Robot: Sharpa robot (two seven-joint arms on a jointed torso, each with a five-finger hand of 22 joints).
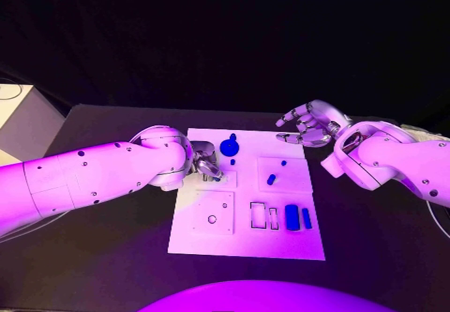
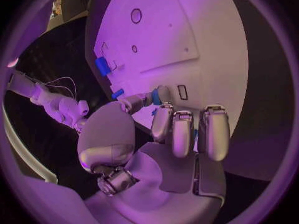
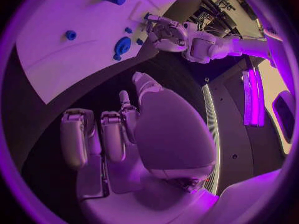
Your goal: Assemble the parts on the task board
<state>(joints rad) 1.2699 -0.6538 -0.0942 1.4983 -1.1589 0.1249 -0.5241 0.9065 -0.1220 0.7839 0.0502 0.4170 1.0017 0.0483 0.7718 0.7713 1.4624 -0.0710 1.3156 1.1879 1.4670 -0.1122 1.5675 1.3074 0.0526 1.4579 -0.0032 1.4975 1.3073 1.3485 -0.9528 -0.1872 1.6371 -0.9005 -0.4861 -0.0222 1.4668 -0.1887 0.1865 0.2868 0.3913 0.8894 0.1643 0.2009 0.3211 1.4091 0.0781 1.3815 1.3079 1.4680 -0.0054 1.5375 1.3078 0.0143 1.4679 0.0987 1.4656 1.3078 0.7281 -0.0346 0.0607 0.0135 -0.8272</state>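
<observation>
The white task board (image 1: pixel 246 242) lies mid-table. On it are a round blue disc part (image 1: pixel 229 147), a small blue part (image 1: pixel 233 161), a blue peg (image 1: pixel 271 179), a blue cylinder (image 1: pixel 292 218) and a slim blue bar (image 1: pixel 307 219). My left hand (image 1: pixel 205 166) hovers low over the board's far left area with its fingers (image 2: pixel 181 132) curled. Its thumb tip (image 2: pixel 138 103) meets a bit of blue (image 2: pixel 156 97); whether it pinches that part is unclear. My right hand (image 1: pixel 307 127) hangs at the board's far right corner, fingers apart, holding nothing.
Two empty rectangular slots (image 1: pixel 263 216) sit left of the cylinder. A square plate with two round holes (image 1: pixel 214 212) lies on the board's near left. A pale box (image 1: pixel 21 120) stands at the table's far left edge. Black table surrounds the board.
</observation>
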